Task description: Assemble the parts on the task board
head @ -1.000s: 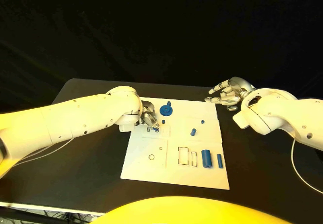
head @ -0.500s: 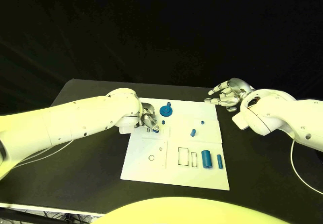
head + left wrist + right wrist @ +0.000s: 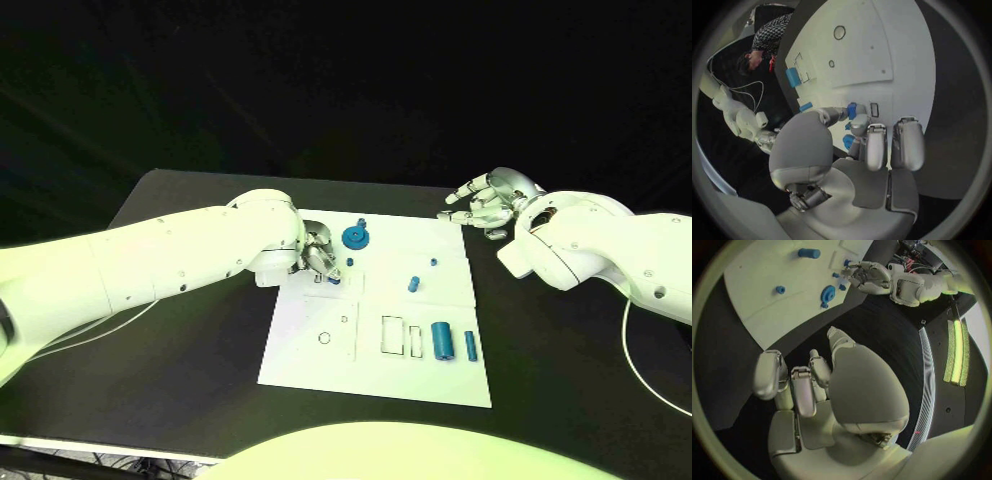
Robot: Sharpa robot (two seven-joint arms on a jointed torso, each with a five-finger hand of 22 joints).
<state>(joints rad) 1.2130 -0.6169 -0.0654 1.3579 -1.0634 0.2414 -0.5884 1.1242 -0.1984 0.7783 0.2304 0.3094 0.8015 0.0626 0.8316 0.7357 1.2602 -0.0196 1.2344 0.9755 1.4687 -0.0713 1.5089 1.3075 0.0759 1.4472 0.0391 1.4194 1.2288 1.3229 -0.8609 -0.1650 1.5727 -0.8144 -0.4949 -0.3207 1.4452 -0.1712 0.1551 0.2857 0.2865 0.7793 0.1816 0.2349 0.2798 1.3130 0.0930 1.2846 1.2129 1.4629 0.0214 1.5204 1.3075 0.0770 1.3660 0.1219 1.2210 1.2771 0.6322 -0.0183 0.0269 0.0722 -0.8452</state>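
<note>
My left hand (image 3: 320, 256) pinches a small blue peg (image 3: 852, 111); it looks light, hard, slippery. My right hand (image 3: 488, 202) is curled, holding nothing.

The left hand (image 3: 861, 145) pinches a small blue part (image 3: 852, 110) over the white task board (image 3: 892, 55), on the bench (image 3: 954, 100).

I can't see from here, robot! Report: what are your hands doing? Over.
Left hand pinching a small blue part over the task board. Right hand off the board, holding nothing. Nothing in the way.
</note>
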